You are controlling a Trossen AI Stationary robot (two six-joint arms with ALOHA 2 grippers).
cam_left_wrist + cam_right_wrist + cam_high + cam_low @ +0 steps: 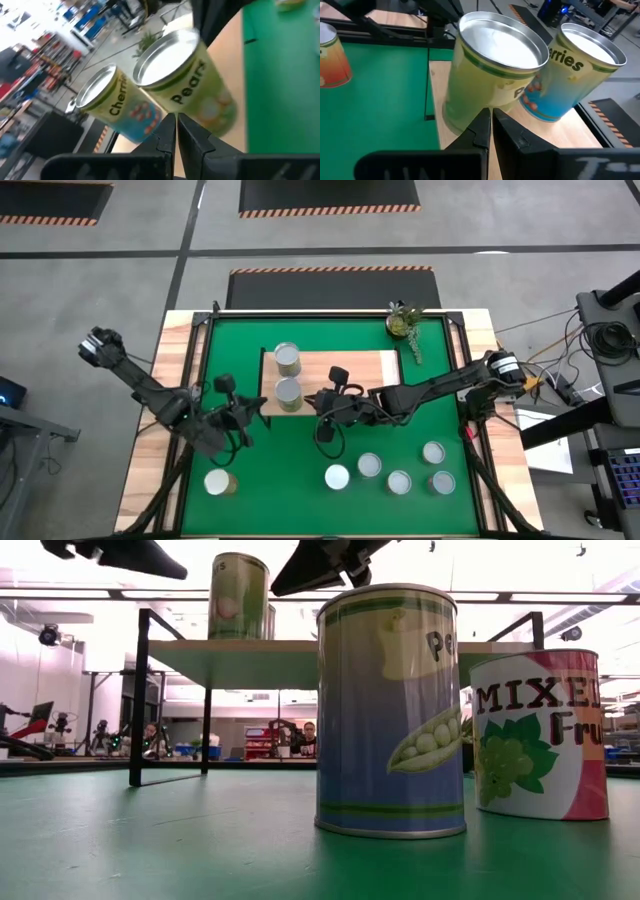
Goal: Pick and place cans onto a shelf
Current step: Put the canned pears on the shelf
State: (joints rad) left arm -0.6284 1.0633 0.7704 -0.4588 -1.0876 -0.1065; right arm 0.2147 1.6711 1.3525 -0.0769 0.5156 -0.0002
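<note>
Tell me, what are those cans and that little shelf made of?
The cans look like metal: shiny silver rimmed tops, with printed, probably paper, labels such as Pears and Cherries. The shelf seems to have a pale wood-grain top on a thin, black, likely metal frame.

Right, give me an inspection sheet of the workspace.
Surface: green mat on a wooden table.
Job's things: two cans on the shelf; six cans on the mat, one near the left edge, five at right.
Clutter: potted plant at the far right corner.
Grippers: left gripper shut, empty, by the shelf's left end; right gripper shut, empty, at the shelf's front edge.
Cables: cables right of the table.
Surroundings: people in the room behind.
</note>
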